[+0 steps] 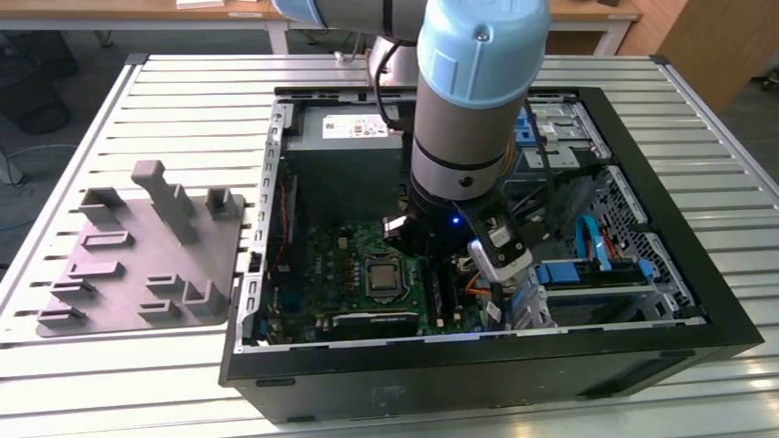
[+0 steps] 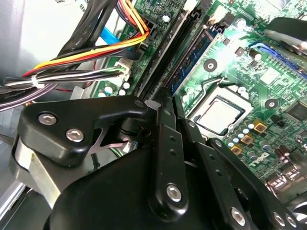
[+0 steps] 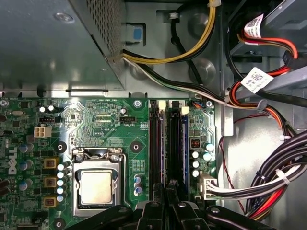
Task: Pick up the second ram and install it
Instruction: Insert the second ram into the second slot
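With the end effector (image 2: 165,103) closed narrow over the memory slots (image 3: 168,143), whether it grips the second ram (image 2: 192,60) I cannot tell; pressing misaligned could jam or crack it.

Slatted metal table (image 1: 146,82), wooden desks (image 1: 134,11) behind, dark floor (image 1: 73,46).

one robot arm (image 1: 469,109) reaches into one open computer case (image 1: 681,301). one grey plate (image 1: 134,265) with upright posts lies beside the case on one slatted table (image 1: 182,82). inside the case sits one green circuit board (image 3: 105,124) with one square silver processor (image 3: 96,187) in its socket. in the first wrist view four long memory slots (image 3: 168,143) run side by side; how many of them hold a stick is hard to tell. one small white plug (image 3: 42,131) sits on the board. two white labels (image 3: 256,79) hang on the cables. one gripper (image 3: 165,203) shows in both wrist views.
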Action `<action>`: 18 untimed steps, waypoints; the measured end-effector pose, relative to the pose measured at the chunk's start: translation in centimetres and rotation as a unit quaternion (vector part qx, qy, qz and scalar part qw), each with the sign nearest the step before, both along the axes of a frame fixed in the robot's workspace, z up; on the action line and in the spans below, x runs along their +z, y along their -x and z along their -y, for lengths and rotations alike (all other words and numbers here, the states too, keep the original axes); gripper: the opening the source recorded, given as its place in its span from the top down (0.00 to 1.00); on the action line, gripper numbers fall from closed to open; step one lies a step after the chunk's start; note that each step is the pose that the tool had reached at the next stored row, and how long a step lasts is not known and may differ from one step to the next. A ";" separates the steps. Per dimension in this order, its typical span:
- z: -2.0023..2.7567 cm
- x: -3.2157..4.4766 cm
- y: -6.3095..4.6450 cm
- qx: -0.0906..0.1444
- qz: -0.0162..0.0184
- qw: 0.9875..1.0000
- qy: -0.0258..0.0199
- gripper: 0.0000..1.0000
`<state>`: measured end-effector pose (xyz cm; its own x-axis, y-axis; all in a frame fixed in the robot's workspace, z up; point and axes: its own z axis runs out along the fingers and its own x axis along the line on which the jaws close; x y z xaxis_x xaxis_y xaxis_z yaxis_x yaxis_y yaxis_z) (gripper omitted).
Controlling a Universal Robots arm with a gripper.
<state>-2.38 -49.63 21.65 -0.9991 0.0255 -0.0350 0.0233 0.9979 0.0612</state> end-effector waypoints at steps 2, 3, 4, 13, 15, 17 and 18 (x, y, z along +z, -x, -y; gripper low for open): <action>0.00 -0.25 0.0 0.000 0.000 1.000 0.000 0.86; 0.00 -0.37 0.0 0.000 0.000 1.000 0.000 0.86; 0.00 -0.47 0.0 0.000 0.000 1.000 0.000 0.86; 0.00 -0.57 0.0 0.000 0.000 1.000 0.000 0.79; 0.01 -0.34 0.0 0.000 0.000 1.000 0.002 0.79; 0.00 0.53 0.0 0.000 0.000 1.000 0.002 0.79; 0.00 0.99 0.0 0.000 0.000 1.000 0.002 0.79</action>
